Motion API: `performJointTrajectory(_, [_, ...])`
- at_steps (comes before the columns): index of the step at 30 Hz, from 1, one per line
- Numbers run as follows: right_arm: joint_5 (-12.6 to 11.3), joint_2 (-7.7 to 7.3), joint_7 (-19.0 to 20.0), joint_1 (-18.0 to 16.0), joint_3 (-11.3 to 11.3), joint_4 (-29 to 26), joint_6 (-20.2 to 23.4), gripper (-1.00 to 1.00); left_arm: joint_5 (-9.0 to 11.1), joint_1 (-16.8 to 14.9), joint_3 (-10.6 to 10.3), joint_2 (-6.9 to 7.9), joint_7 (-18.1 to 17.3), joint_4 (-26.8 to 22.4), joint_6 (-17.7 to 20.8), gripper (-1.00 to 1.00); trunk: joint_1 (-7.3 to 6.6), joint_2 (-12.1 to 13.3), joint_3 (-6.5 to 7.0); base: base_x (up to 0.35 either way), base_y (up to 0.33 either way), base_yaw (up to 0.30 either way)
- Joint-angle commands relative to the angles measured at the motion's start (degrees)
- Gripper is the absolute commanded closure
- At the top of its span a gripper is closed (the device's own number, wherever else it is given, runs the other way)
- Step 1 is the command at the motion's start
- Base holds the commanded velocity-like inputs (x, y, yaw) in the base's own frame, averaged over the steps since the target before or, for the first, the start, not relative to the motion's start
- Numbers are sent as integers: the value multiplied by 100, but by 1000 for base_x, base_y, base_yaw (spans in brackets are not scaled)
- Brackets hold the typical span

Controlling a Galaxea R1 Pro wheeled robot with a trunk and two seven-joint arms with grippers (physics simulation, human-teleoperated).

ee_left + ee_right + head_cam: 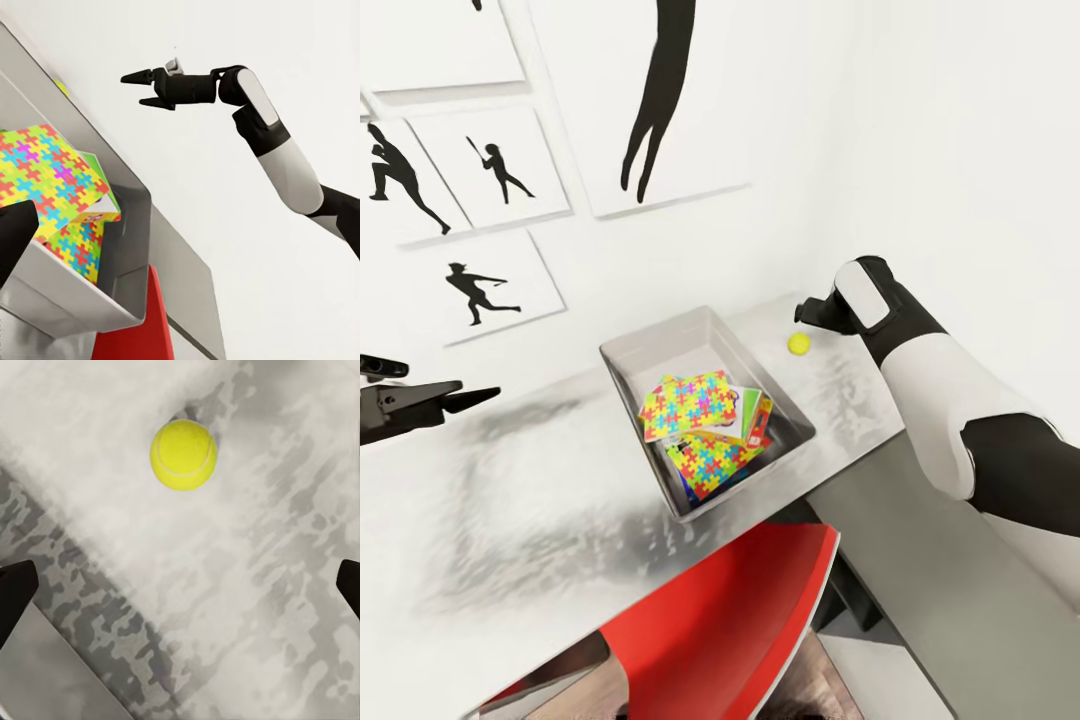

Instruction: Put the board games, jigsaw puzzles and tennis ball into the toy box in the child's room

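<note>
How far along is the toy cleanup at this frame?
Mostly done: the toy box already holds jigsaw puzzles stacked over other flat boxes; the exact count is hidden. In hand: the open right end effector hovers above the tennis ball. Left: grasp the ball, which is on the table beside the box, and drop it in.

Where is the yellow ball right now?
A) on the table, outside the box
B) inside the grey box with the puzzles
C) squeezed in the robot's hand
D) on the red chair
A: the ball lies on the bare table, apart from the box, with the right gripper open above it and not touching it.
</note>
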Motion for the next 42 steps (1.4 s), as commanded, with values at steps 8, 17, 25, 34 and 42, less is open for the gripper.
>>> performJointTrajectory(8, [-65, 4, -64, -161, 32, -21, 26, -100, 154, -4, 8, 4, -21, -1, 61, -100, 3, -10, -85, 0, 0, 0])
performJointTrajectory(17, [-61, 83, -93, -420, 35, -16, 34, -100, 241, -4, 10, 11, -21, -1, 61, -100, 3, -10, -169, 0, 0, 0])
performJointTrajectory(25, [-61, 132, -109, -451, 39, -15, 35, -100, 246, -4, 10, 11, -21, -1, 61, -100, 3, -10, -245, 0, 0, 0])
performJointTrajectory(34, [-61, 137, -113, -457, 39, -15, 35, -100, 254, -3, 33, 57, -21, -1, 61, -100, 3, -10, -329, 0, 0, 0])
performJointTrajectory(42, [-61, 139, -109, -489, 40, -18, 35, -100, 255, -2, 142, 130, -21, -1, 61, -100, 3, -10, -405, 0, 0, 0])
